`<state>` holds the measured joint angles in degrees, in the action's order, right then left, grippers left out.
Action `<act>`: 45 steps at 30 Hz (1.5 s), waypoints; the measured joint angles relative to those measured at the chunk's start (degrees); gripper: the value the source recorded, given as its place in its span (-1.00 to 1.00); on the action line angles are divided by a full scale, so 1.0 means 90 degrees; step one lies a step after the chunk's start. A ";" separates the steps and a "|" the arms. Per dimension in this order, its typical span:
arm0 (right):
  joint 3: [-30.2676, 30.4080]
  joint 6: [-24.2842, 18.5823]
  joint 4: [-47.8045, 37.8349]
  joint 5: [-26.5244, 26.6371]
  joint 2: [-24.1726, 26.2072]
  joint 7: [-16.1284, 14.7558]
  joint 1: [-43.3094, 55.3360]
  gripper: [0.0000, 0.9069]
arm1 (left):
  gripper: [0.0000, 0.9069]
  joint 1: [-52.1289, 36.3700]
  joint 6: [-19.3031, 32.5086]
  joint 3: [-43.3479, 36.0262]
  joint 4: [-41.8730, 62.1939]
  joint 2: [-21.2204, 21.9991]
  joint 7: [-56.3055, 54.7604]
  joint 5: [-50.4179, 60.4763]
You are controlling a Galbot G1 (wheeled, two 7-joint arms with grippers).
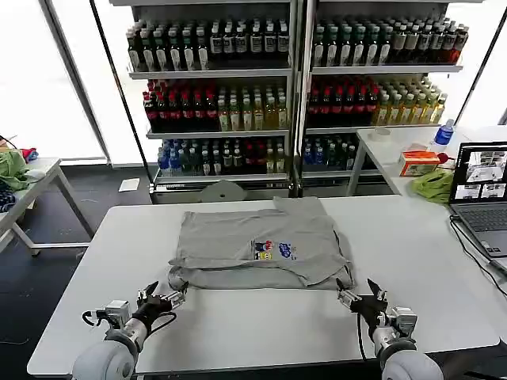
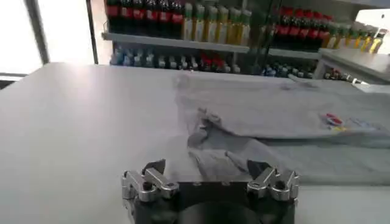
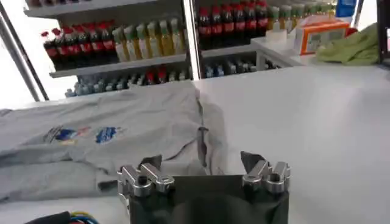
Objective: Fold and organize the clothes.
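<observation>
A light grey shirt (image 1: 257, 245) lies partly folded on the white table (image 1: 238, 324), its small multicoloured chest print (image 1: 273, 250) facing up. My left gripper (image 1: 161, 299) stands open just in front of the shirt's near left corner (image 2: 210, 149). Just off the near right corner (image 3: 201, 143), my right gripper (image 1: 358, 299) is also open. In the left wrist view the left gripper (image 2: 207, 167) has nothing between its fingers, and the right gripper (image 3: 201, 161) in the right wrist view is likewise empty, with the shirt's edge just beyond each.
A laptop (image 1: 482, 194) sits at the table's right edge with its cable trailing along it. A side table at the back right holds a bright green cloth (image 1: 434, 184) and an orange box (image 1: 418, 161). Drink shelves (image 1: 293, 87) stand behind. Bare tabletop runs along the front.
</observation>
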<state>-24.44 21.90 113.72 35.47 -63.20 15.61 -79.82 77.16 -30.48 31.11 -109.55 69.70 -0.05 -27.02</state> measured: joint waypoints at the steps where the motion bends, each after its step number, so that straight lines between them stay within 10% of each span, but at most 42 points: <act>1: 0.0030 0.0022 -0.0023 0.0018 -0.0025 0.0041 0.0020 0.53 | 1.00 -0.0019 0.0000 -0.0016 0.0016 -0.0013 0.0019 0.0008; 8: 0.0184 0.0200 -0.0081 0.0110 -0.0153 0.0268 0.0206 0.02 | 1.00 -0.0180 0.0007 -0.0077 0.0153 -0.0052 0.0155 0.0015; 14: 0.0285 0.0325 -0.0198 0.0133 -0.0199 0.0361 0.0379 -0.98 | 1.00 -0.0289 0.0015 -0.0174 0.0270 -0.0117 0.0261 0.0035; 18: 0.0350 0.0417 -0.0278 0.0130 -0.0239 0.0359 0.0418 -1.00 | 0.87 -0.0365 0.0022 -0.0243 0.0360 -0.0117 0.0289 0.0055; 20: 0.0380 0.0451 -0.0305 0.0128 -0.0240 0.0346 0.0433 -1.00 | 0.36 -0.0400 0.0023 -0.0277 0.0414 -0.0123 0.0316 0.0064; 22: 0.0392 0.0468 -0.0317 0.0134 -0.0229 0.0346 0.0450 -1.00 | -0.60 -0.0421 0.0023 -0.0299 0.0462 -0.0135 0.0358 0.0072; 24: 0.0388 0.0480 -0.0317 0.0160 -0.0208 0.0343 0.0463 -1.00 | -0.93 -0.0439 0.0023 -0.0313 0.0501 -0.0156 0.0405 0.0073; 45: 0.0329 0.0341 -0.0261 0.0283 0.0116 0.0040 0.0409 -1.00 | -0.96 -0.0497 0.0115 -0.0429 0.0646 -0.0003 0.0539 0.0083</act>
<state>-21.48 24.97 111.37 38.02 -62.16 15.96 -76.14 72.69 -29.44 27.24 -103.73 69.68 4.80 -26.28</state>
